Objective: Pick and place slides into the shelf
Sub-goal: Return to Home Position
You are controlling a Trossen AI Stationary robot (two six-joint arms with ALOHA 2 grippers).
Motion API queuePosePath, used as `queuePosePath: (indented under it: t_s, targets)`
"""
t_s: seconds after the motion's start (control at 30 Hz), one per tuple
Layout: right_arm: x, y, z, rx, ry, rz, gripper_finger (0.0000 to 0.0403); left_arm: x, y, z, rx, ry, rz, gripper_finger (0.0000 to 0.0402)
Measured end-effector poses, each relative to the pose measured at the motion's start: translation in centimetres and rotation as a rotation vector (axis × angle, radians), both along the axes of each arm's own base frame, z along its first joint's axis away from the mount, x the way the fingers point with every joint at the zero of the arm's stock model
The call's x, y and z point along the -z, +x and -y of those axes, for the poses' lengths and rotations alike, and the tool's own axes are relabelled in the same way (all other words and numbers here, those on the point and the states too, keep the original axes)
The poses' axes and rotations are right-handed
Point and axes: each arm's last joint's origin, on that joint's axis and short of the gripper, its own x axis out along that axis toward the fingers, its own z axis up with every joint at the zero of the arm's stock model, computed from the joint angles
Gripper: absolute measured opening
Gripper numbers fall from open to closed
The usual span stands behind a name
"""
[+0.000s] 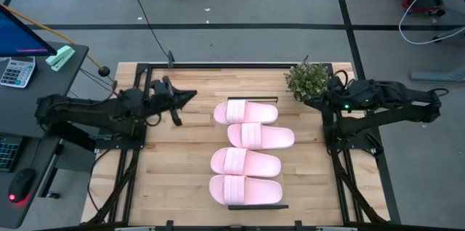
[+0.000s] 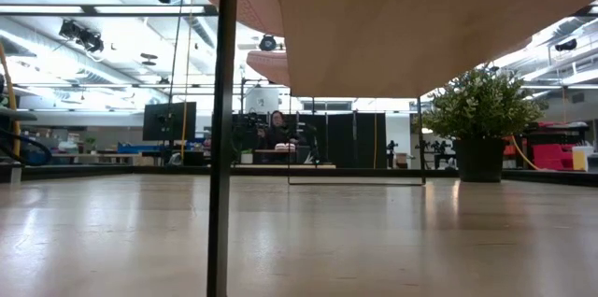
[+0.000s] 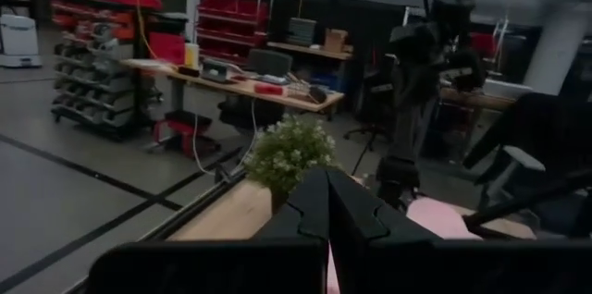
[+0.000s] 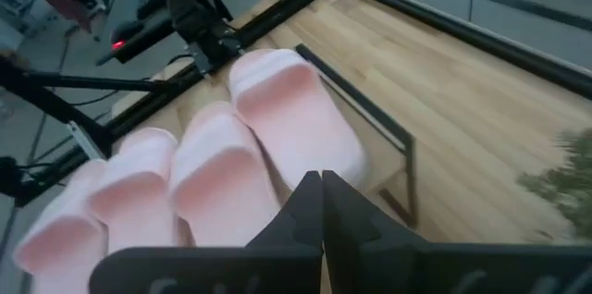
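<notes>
Evidently the placing work was finished: all four slides [image 1: 247, 151] lay side by side along the shelf [image 1: 253, 99] in the middle of the counter [image 1: 182, 173], straps across, filling it end to end. One of the slides sat shifted toward the right arm's side and probably overhung the panel a little, though from above I couldn't be sure.

I judged both arms were parked away from the row so nothing would get nudged. The left gripper [image 1: 190, 96] hung above the counter just beside the far end of the shelf, apart from the nearest slide. Its fingers [image 3: 310, 211] were pressed fully together with nothing between them. The right gripper [image 1: 309, 102] sat on the opposite side, close to the potted plant [image 1: 308, 78]. Its fingers [image 4: 305, 206] were likewise closed tight and empty, pointing back toward the slides.

With no load in either one, closed tips made sense for tucking the arms home without snagging the black frame.
</notes>
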Motion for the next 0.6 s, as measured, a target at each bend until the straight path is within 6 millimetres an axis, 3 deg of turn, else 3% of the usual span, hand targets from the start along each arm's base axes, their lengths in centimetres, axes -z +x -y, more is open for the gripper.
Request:
queuePosePath:
  t_s: [0.27, 0.6]
  targets:
    - [-0.1, 2.7, 0.6, 0.059, 0.044, 0.040, 0.0000, -0.7, -5.0, -0.3, -0.007, 0.013, -0.035, 0.0000]
    - [0.3, 4.9, 1.4, 0.114, 0.126, 0.039, 0.0000, -1.2, -11.2, -0.3, -0.018, 0.081, 0.055, 0.0000]
